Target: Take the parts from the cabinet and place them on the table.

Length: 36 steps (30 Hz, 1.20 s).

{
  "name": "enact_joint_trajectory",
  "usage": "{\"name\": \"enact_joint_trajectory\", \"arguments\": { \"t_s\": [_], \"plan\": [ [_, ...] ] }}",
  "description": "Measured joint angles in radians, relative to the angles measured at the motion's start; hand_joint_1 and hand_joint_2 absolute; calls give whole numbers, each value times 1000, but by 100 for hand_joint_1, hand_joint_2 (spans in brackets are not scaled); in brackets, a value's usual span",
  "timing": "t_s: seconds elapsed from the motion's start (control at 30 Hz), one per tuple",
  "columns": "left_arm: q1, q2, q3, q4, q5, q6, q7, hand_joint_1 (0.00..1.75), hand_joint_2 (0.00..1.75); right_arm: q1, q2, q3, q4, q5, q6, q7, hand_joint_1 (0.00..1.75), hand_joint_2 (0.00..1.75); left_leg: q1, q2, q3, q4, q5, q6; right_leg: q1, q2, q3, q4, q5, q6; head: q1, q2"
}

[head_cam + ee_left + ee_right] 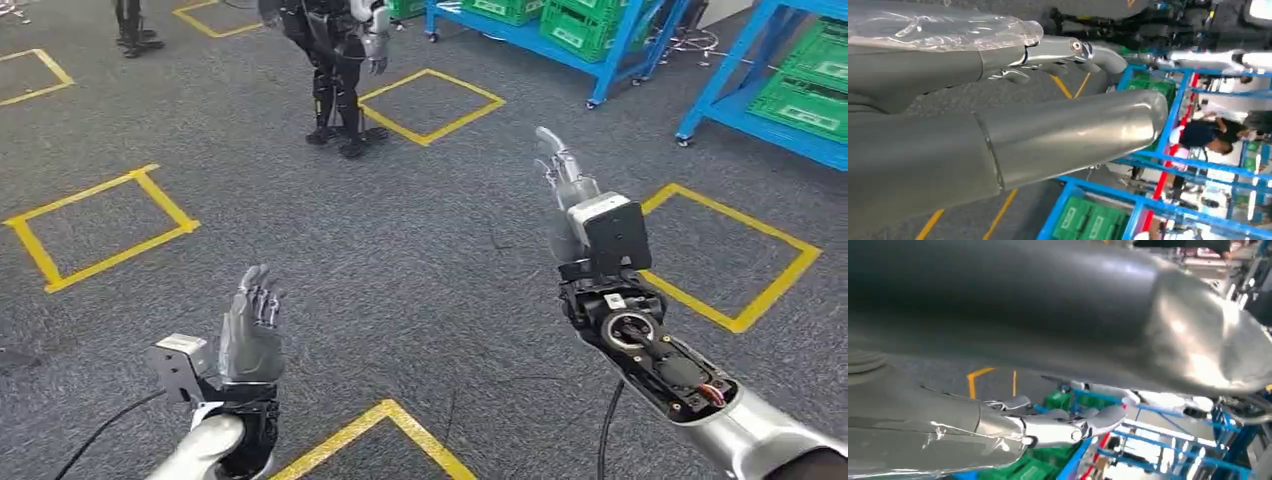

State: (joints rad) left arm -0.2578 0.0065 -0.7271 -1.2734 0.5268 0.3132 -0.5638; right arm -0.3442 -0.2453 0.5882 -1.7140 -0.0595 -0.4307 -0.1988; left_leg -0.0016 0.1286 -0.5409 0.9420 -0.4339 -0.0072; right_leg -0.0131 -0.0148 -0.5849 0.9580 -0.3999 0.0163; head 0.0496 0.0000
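Both hands were raised over the grey carpet (400, 260), holding nothing: left robot hand (250, 330) and right robot hand (562, 185), fingers apart, near the blue racks (640, 45).

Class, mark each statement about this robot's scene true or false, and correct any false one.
1. Both hands hold nothing. True: the left hand and right hand are empty, fingers extended.
2. The green crates sit on red racks. False: the racks are blue.
3. Yellow tape squares mark the carpet. True.
4. Another robot lies flat on the floor. False: it stands upright.
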Motion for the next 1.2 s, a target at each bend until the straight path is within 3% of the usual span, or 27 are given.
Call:
{"name": "enact_joint_trajectory", "arguments": {
  "t_s": [0.03,0.07,0.13,0.17,0.2,0.23,0.3,0.33,0.37,0.47,0.5,0.53,0.57,0.6,0.67,0.7,0.73,0.8,0.83,0.87,0.9,1.0,1.03,1.07,1.1,1.17,1.2],
  "plan": [
    [-1,0,0,0,0,-1,0,0,0,0,0,0,-2,0,0,-2,0,0,7,-60,-7,23,-21,-8,-3,11,1,0,2,-4,-6,0],
    [-1,-1,0,0,0,-1,-3,0,0,-2,0,0,-2,1,0,-1,0,0,9,-96,-32,82,-57,-10,-4,18,0,-1,4,-9,-13,0],
    [3,1,0,0,0,-2,-3,0,0,-3,0,2,-2,1,-2,0,0,0,8,-120,-120,262,-136,-12,-2,41,-4,0,6,-15,-29,0],
    [6,2,0,0,0,-2,-3,0,0,-3,0,2,-2,1,-3,1,0,0,8,-122,-157,331,-156,-10,1,54,-6,0,8,-17,-33,0],
    [7,3,0,0,0,-4,-3,0,0,-3,0,2,-2,1,-5,2,0,0,7,-123,-176,355,-151,-5,3,69,-7,0,9,-18,-35,0],
    [8,3,0,0,0,-7,-3,0,0,-2,0,2,-2,2,-9,2,0,0,6,-124,-166,324,-121,2,5,84,-7,0,10,-19,-35,0],
    [6,2,0,0,0,-8,-4,0,0,-3,0,2,-3,2,-11,2,0,0,1,-145,-82,139,-23,21,7,114,-6,-1,13,-18,-37,0],
    [4,2,0,0,-1,-8,-4,0,0,-3,0,2,-3,3,-11,2,0,0,-3,-177,-35,45,14,32,6,126,-6,-2,15,-17,-37,0],
    [3,2,0,0,-1,-8,-4,0,0,-3,0,2,-5,3,-12,1,0,0,-3,-207,-18,6,7,36,7,135,-9,-1,16,-13,-35,0],
    [0,2,0,0,-3,-9,-6,0,0,2,0,1,-5,3,-14,3,0,0,-13,-174,-16,2,14,38,-2,167,-14,-8,23,1,-40,0],
    [0,-1,0,0,-3,-10,-6,0,0,1,-1,0,-6,3,-15,3,0,0,-7,-159,-10,-12,21,43,2,181,-18,-13,27,9,-40,0],
    [-1,-4,0,0,-3,-11,-6,0,0,5,-5,-3,-8,3,-17,4,0,0,1,-139,-3,-29,31,38,4,140,-20,2,17,7,-41,0],
    [-1,-8,0,0,-3,-13,-6,0,0,3,-5,-4,-11,4,-18,4,0,0,0,-135,0,-38,33,44,13,76,-39,38,-15,10,-32,0],
    [-1,-8,0,0,-3,-17,-7,0,0,1,-5,-5,-12,4,-18,5,0,0,1,-122,0,-39,35,46,11,45,-74,114,-61,15,-23,0],
    [5,-7,0,1,-3,-19,-6,0,0,9,-5,-6,-12,4,-21,7,0,0,1,-95,-1,-38,33,46,2,28,-150,287,-136,25,-14,0],
    [6,-7,0,2,-3,-20,-6,0,0,13,-6,-6,-12,4,-23,9,0,0,2,-82,-2,-37,32,45,-3,26,-165,322,-140,31,-12,0],
    [7,-7,0,2,-4,-21,-6,0,0,15,-7,-6,-12,5,-25,9,0,0,3,-70,-2,-36,30,41,-9,23,-154,304,-122,37,-8,0],
    [7,-8,0,2,-6,-21,-6,0,0,17,-7,-8,-14,5,-28,10,0,0,11,-44,-1,-26,22,31,-17,4,-62,136,-39,50,-3,0],
    [6,-8,0,2,-6,-21,-6,0,0,17,-7,-9,-16,5,-29,10,0,0,13,-34,-1,-14,14,22,-19,-34,-5,34,0,57,0,0],
    [5,-8,0,2,-7,-21,-6,0,0,15,-7,-11,-16,6,-29,10,0,0,6,-29,-4,-5,7,12,-7,-60,7,12,-18,54,12,0],
    [5,-8,0,2,-7,-21,-6,0,0,18,-7,-13,-18,6,-30,10,0,0,3,-19,-5,6,3,7,-13,-36,2,8,-10,33,10,0],
    [5,-7,0,2,-9,-21,-6,0,0,22,-8,-15,-19,6,-31,10,0,0,4,8,1,3,0,-4,-8,-3,-6,16,-12,11,-7,0],
    [3,-7,0,2,-9,-21,-6,0,0,24,-8,-15,-22,7,-31,10,0,0,10,-7,0,10,-10,-12,-14,10,-2,13,-9,4,-10,0],
    [3,-8,0,2,-10,-21,-6,0,0,24,-8,-15,-26,7,-31,9,0,0,13,-69,-15,49,-42,-16,-15,19,-4,13,-7,-1,-17,0],
    [3,-8,0,2,-9,-18,-6,0,0,23,-8,-16,-26,8,-31,10,0,0,15,-104,-50,127,-87,-17,-14,28,-5,13,-5,-5,-23,0],
    [8,-4,0,2,-9,-16,-4,0,0,26,-8,-16,-26,7,-31,10,0,0,15,-122,-134,300,-157,-19,-11,51,-10,13,-2,-10,-36,0],
    [11,-2,0,2,-9,-13,-3,0,0,29,-8,-16,-26,7,-31,10,0,0,15,-123,-164,352,-169,-16,-8,64,-12,13,-1,-12,-38,0]
  ]
}}
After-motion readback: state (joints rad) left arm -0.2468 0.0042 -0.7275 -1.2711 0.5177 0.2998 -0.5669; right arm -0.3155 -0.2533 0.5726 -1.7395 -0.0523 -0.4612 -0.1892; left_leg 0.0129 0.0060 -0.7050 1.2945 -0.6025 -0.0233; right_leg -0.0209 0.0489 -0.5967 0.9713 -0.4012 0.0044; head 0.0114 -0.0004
